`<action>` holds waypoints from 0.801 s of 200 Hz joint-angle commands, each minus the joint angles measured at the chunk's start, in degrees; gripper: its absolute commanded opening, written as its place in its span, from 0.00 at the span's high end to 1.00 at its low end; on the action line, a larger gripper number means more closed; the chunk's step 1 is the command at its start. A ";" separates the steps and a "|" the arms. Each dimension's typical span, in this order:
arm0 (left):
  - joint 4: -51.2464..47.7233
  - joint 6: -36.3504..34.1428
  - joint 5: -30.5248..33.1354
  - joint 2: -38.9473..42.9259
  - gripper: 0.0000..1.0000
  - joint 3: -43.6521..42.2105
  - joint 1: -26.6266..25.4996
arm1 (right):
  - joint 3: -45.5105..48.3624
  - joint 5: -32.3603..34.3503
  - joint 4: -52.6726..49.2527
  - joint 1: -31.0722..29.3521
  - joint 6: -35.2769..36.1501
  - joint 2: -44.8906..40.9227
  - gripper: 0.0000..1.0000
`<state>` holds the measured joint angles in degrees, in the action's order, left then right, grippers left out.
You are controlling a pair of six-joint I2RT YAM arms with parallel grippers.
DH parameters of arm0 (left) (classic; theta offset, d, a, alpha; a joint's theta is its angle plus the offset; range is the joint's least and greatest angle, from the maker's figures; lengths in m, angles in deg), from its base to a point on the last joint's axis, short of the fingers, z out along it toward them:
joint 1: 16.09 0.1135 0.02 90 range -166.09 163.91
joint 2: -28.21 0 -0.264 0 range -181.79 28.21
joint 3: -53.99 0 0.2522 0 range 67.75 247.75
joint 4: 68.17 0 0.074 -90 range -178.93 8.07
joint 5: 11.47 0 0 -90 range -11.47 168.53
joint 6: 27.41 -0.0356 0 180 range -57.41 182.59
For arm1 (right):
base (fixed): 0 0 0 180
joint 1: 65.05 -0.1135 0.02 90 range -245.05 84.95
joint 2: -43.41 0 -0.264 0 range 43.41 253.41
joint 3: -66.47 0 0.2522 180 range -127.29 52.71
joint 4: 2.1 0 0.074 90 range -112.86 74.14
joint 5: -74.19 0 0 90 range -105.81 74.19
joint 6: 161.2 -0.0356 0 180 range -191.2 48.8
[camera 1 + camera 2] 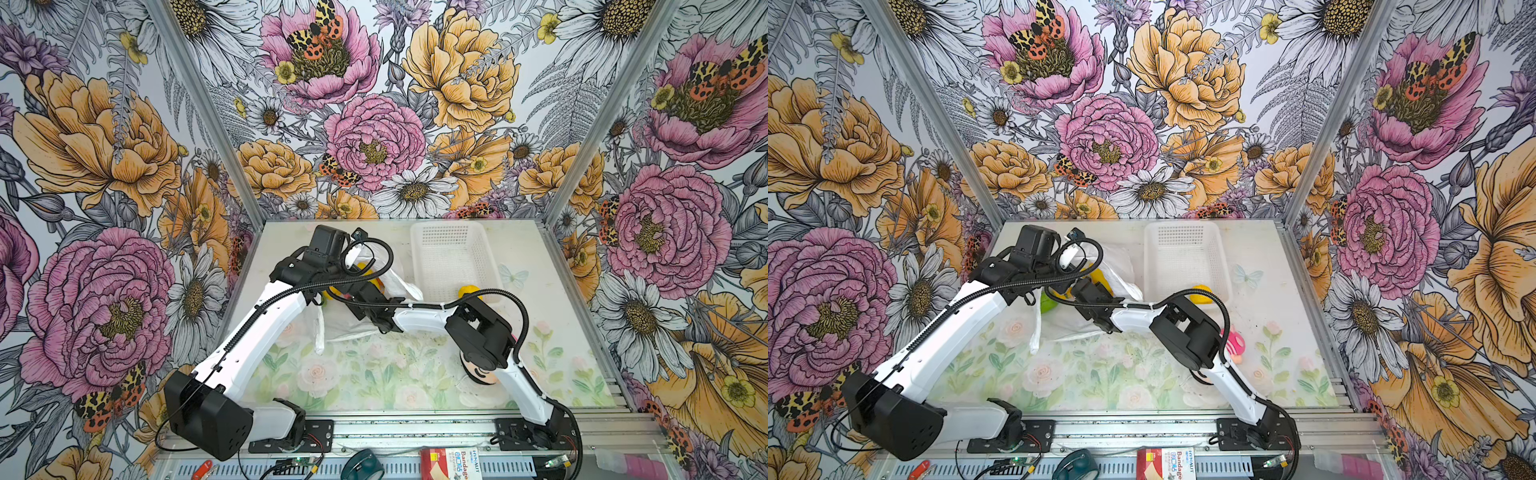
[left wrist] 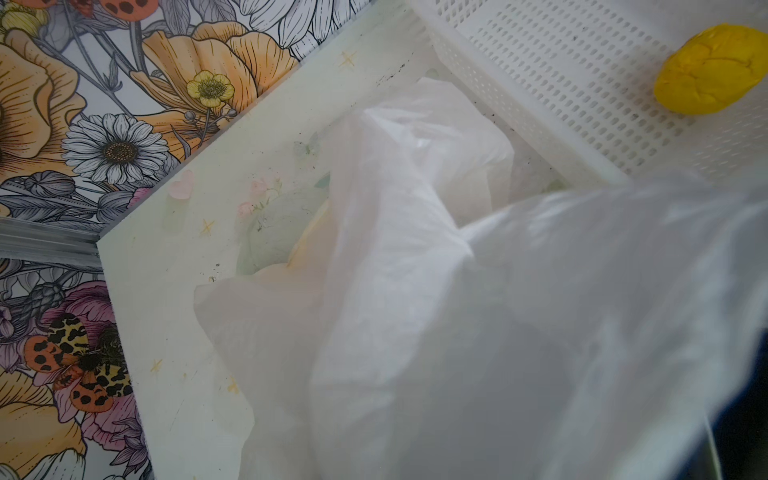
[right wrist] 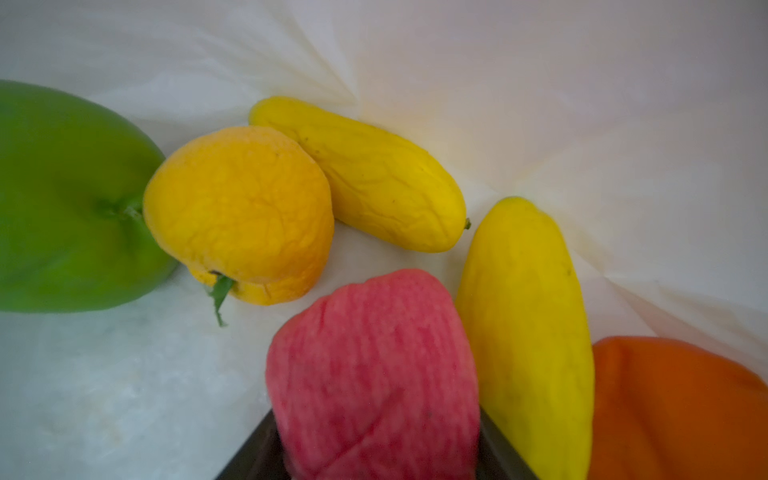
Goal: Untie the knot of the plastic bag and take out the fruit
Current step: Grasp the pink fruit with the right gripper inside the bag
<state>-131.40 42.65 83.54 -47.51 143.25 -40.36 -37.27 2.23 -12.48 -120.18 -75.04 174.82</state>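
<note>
Crinkly white film everywhere, basically: the plastic bag [image 2: 415, 291] is lying open near the back of the table [image 1: 374, 374], just beside the perforated white basket [image 1: 451, 257]. No knot can be made out and one handle strip [image 1: 319, 332] is seen lying loose. So the untying is judged done, and taking the fruit out is the step in hand. One lumpy yellow fruit [image 2: 710, 70] is already sat in the basket.

The left gripper [image 1: 356, 251] is up at the bag's far edge with its jaws together. Thin film looks to be pinched there, so the mouth is held up. The right gripper [image 3: 376, 440] is pushed inside the bag, its dark jaws pressed against both sides of a pink-red fruit [image 3: 374, 365], which is soft, creased and ridged. Around it on the film are a smooth green fruit [image 3: 70, 199], a wrinkled round orange-yellow fruit [image 3: 241, 212], a long yellow fruit [image 3: 365, 174], a second long yellow fruit [image 3: 528, 332] and a deep orange fruit [image 3: 673, 407].

Next, a straight lift out through the mouth is called for, with no film snagged, then a short carry to the basket.
</note>
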 commanded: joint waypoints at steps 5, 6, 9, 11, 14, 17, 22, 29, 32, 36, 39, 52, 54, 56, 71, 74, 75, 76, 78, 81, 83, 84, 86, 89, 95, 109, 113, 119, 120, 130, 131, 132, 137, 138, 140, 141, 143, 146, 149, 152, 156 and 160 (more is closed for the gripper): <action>1.31 -0.86 -0.89 1.02 1.00 -0.45 -0.56 | 6.11 -1.67 7.75 0.09 -0.20 -6.75 0.55; 1.35 -0.87 -0.89 1.02 1.00 -0.45 -0.58 | 6.25 -1.68 7.94 0.06 -0.07 -6.81 0.56; 1.37 -0.83 -0.89 0.95 1.00 -0.45 -0.55 | 6.58 -1.80 8.31 0.10 0.07 -7.08 0.56; 1.32 -0.87 -0.89 0.89 1.00 -0.38 -0.63 | 6.85 -1.90 8.66 0.09 0.30 -7.30 0.56; 1.31 -0.88 -0.81 0.92 1.00 -0.44 -0.60 | 7.17 -2.00 9.27 0.07 0.68 -7.64 0.57; 1.35 -0.89 -0.80 0.93 1.00 -0.42 -0.60 | 7.40 -2.13 9.66 0.11 1.08 -7.87 0.57; 1.35 -0.89 -0.72 0.85 1.00 -0.52 -0.60 | 7.53 -2.14 10.16 0.05 2.00 -8.08 0.58; 1.33 -0.83 -0.66 0.84 1.00 -0.51 -0.66 | 7.17 -2.26 10.32 0.16 3.44 -8.19 0.58; 1.31 -0.88 -0.58 0.84 1.00 -0.42 -0.67 | 6.89 -2.28 10.30 0.14 4.06 -8.19 0.59; 1.34 -0.89 -0.50 0.84 1.00 -0.40 -0.69 | 6.61 -2.23 10.30 0.12 5.45 -8.07 0.60; 1.31 -0.89 -0.47 0.91 1.00 -0.44 -0.69 | 6.31 -2.04 10.33 0.13 6.32 -7.96 0.61; 1.31 -0.89 -0.49 1.18 1.00 -0.49 -0.69 | 5.70 -1.65 10.67 0.39 9.37 -7.34 0.66; 1.35 -0.89 -0.52 1.19 1.00 -0.52 -0.69 | 5.60 -1.73 10.73 0.45 9.75 -7.21 0.67; 1.34 -0.91 -0.53 1.19 1.00 -0.49 -0.69 | 5.56 -1.86 10.72 0.53 10.10 -7.05 0.67; 1.35 -0.88 -0.72 1.20 1.00 -0.45 -0.69 | 5.02 -2.88 10.24 1.25 12.19 -6.15 0.67; 1.31 -0.85 -0.71 1.17 1.00 -0.45 -0.69 | 4.87 -3.17 10.00 1.33 12.50 -5.98 0.67; 1.31 -0.87 -0.71 1.18 1.00 -0.40 -0.69 | 4.79 -3.27 9.95 1.34 12.74 -5.94 0.67; 1.31 -0.88 -0.71 1.14 1.00 -0.42 -0.69 | 4.67 -3.36 9.92 1.39 12.90 -5.88 0.67; 1.31 -0.88 -0.71 1.18 1.00 -0.35 -0.69 | 4.55 -3.56 9.79 1.38 13.38 -5.77 0.67; 1.36 -0.84 -0.71 1.19 1.00 -0.35 -0.69 | 4.40 -3.88 9.62 1.46 14.11 -5.62 0.67; 1.32 -0.87 -0.71 1.19 1.00 -0.36 -0.69 | 4.25 -4.09 9.52 1.44 14.65 -5.50 0.67; 1.36 -0.88 -0.71 1.19 1.00 -0.36 -0.69 | 4.22 -4.17 9.49 1.39 14.87 -5.49 0.67; 1.32 -0.88 -0.71 1.21 1.00 -0.34 -0.69 | 4.05 -4.29 9.46 1.33 15.47 -5.41 0.67; 1.31 -0.89 -0.71 1.27 1.00 -0.29 -0.69 | 3.93 -4.33 9.46 1.27 16.23 -5.24 0.67; 1.31 -0.85 -0.71 1.41 1.00 -0.35 -0.69 | 3.64 -4.26 9.58 1.25 17.67 -5.03 0.67; 1.31 -0.86 -0.63 1.61 1.00 -0.44 -0.69 | 3.06 -4.16 10.19 1.25 21.56 -4.59 0.68; 1.35 -0.84 -0.63 1.63 1.00 -0.43 -0.69 | 2.70 -5.15 9.59 1.38 22.69 -4.43 0.69; 1.36 -0.82 -0.55 1.72 1.00 -0.41 -0.69 | 1.55 -7.84 7.17 1.56 25.20 -4.18 0.69; 1.34 -0.81 -0.50 1.72 1.00 -0.38 -0.69 | 1.29 -8.50 6.47 1.63 25.63 -4.12 0.69; 1.31 -0.88 -0.59 1.80 1.00 -0.31 -0.69 | -2.03 -11.04 1.57 1.94 28.39 -2.91 0.73; 1.31 -0.84 -0.56 1.80 1.00 -0.29 -0.69 | -2.43 -11.02 1.25 2.04 28.60 -2.69 0.74; 1.31 -0.86 -0.59 1.76 1.00 -0.32 -0.69 | -2.86 -10.93 0.87 2.09 28.74 -2.54 0.75; 1.36 -0.86 -0.62 1.75 1.00 -0.33 -0.69 | -4.72 -10.72 -0.75 2.41 29.54 -1.61 0.79; 1.34 -0.83 -0.62 1.78 1.00 -0.35 -0.69 | -5.19 -10.69 -1.10 2.49 29.74 -1.43 0.80; 1.36 -0.87 -0.69 1.80 1.00 -0.27 -0.69 | -6.02 -10.67 -1.71 2.60 30.11 -1.10 0.82; 1.33 -0.88 -0.70 1.76 1.00 -0.27 -0.69 | -6.36 -10.62 -2.06 2.68 30.29 -0.86 0.83; 1.34 -0.88 -0.75 1.80 1.00 -0.27 -0.69 | -7.10 -10.61 -2.76 2.78 30.62 -0.47 0.84; 1.33 -0.83 -0.79 1.81 1.00 -0.25 -0.69 | -8.06 -10.53 -3.50 3.04 31.08 0.11 0.87; 1.31 -0.88 -0.85 1.81 1.00 -0.27 -0.69 | -8.91 -10.36 -4.07 3.29 31.81 0.68 0.90; 1.33 -0.88 -0.88 1.81 1.00 -0.27 -0.69 | -9.62 -10.12 -4.43 3.49 32.37 1.19 0.91; 1.31 -0.84 -0.89 1.81 1.00 -0.23 -0.69 | -10.24 -9.62 -4.45 3.74 33.16 1.79 0.94; 1.31 -0.84 -0.91 1.81 1.00 -0.18 -0.62 | -10.53 -9.04 -4.14 3.88 33.85 2.34 0.94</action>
<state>-131.38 42.54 83.57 -47.32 143.25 -40.62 -42.60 -5.90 -11.39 -117.80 -49.00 173.46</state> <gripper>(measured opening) 0.045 0.564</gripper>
